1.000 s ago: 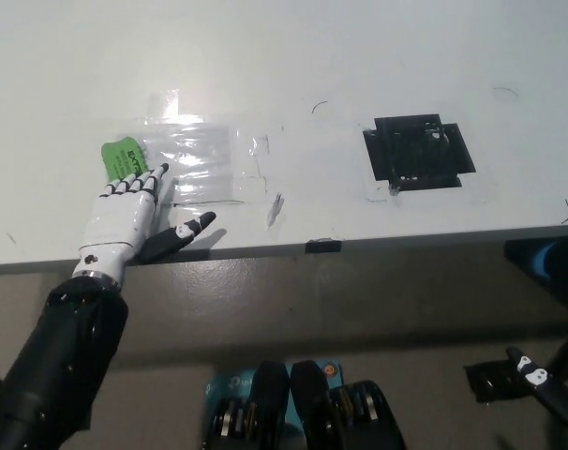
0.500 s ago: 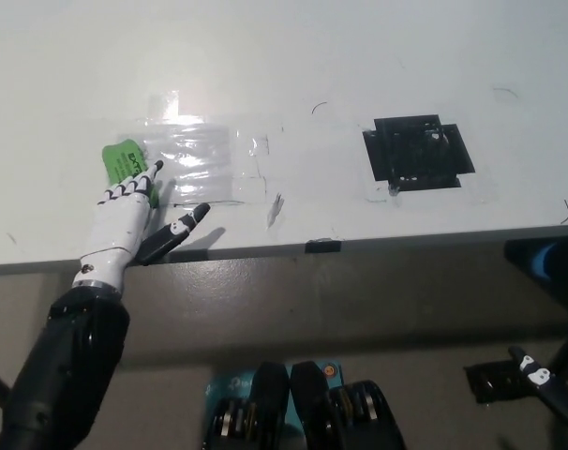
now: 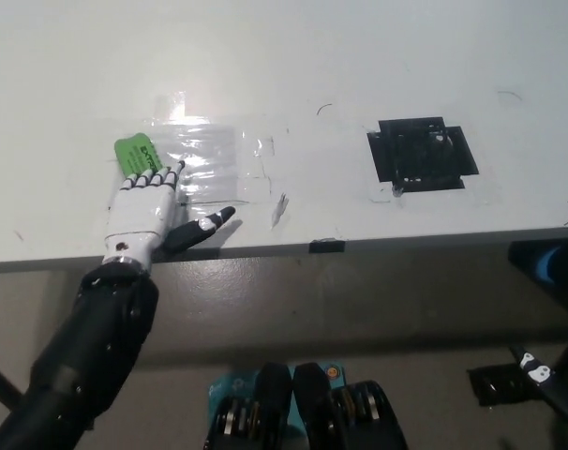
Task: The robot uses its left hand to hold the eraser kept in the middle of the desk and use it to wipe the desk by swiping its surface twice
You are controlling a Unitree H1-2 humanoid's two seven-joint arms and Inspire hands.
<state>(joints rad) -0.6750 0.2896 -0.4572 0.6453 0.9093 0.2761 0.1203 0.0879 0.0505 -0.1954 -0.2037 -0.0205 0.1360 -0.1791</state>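
A green eraser point(image 3: 136, 154) lies flat on the white desk point(image 3: 293, 75), left of middle, beside a patch of clear tape. My white left hand point(image 3: 147, 210) lies palm down on the desk just in front of it. The hand is open with its fingers close together, and their tips lie over the eraser's near part. The thumb sticks out to the right along the desk's front edge. My black right hand point(image 3: 535, 375) hangs low at the bottom right, below the desk and far from the eraser, and only part of it shows.
A shiny clear tape patch point(image 3: 214, 161) covers the desk right of the eraser. A black tape square point(image 3: 422, 155) sits further right. A small black tab point(image 3: 326, 247) marks the front edge. A blue object point(image 3: 553, 263) shows below the desk at the right.
My left hand has slid a little to the right and forward, lying flatter in front of the eraser. The eraser has shifted slightly right. The right hand has not moved.
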